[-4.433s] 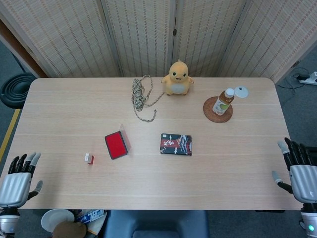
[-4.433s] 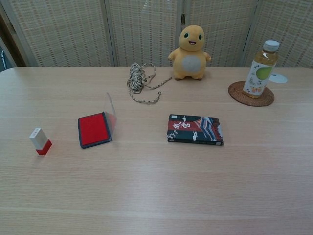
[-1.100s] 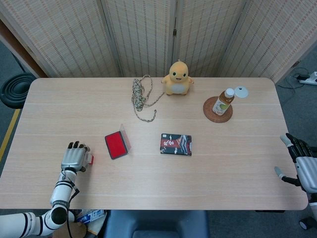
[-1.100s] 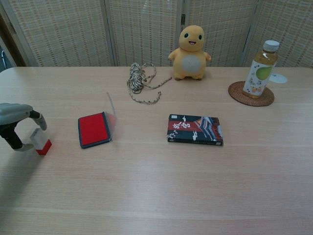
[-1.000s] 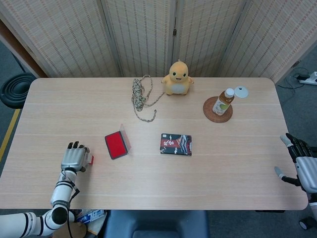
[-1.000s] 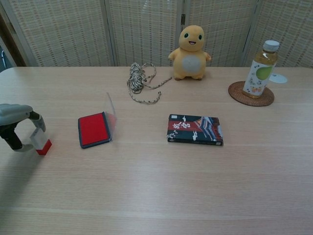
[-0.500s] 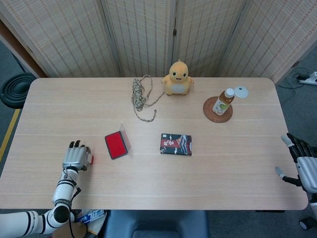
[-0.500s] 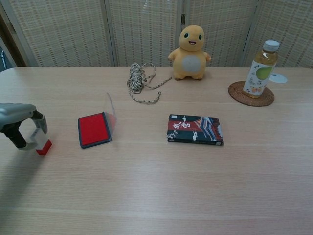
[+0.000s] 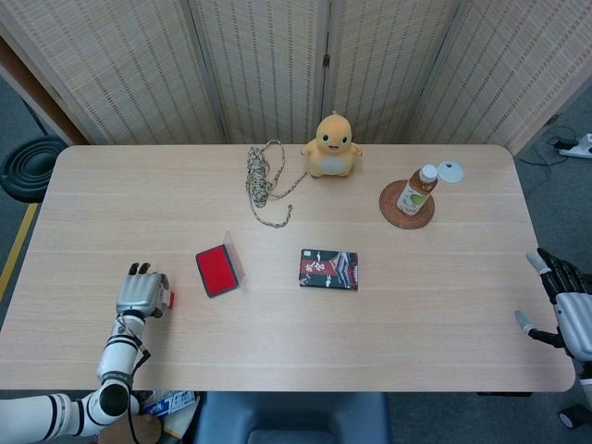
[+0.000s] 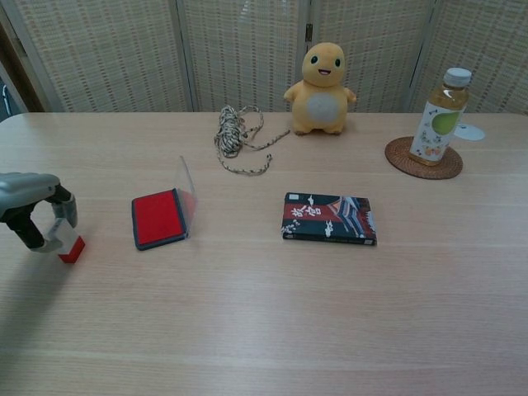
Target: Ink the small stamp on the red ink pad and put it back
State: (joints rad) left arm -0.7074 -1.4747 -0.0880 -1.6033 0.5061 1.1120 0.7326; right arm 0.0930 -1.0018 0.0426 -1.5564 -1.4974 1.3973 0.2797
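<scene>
The small stamp [image 10: 66, 239], white with a red base, stands near the table's left front edge. My left hand [image 10: 35, 217] pinches its white body between thumb and finger, and the red base still shows below the fingers. In the head view the left hand [image 9: 141, 294] covers most of the stamp [image 9: 170, 298]. The red ink pad [image 9: 216, 270] lies just right of it with its clear lid [image 10: 188, 191] raised; the chest view shows the ink pad [image 10: 158, 218] uncovered. My right hand [image 9: 572, 310] hangs open past the table's right edge, holding nothing.
A dark patterned book [image 9: 328, 269] lies right of the ink pad. At the back are a coiled rope [image 9: 263, 180], a yellow plush toy [image 9: 331, 146], a drink bottle [image 9: 418, 190] on a woven coaster, and a small white cap [image 9: 450, 170].
My left hand came in from the table's left corner and its fingers have tightened on the stamp, which shifted slightly left. The right hand drifted a little but kept its height.
</scene>
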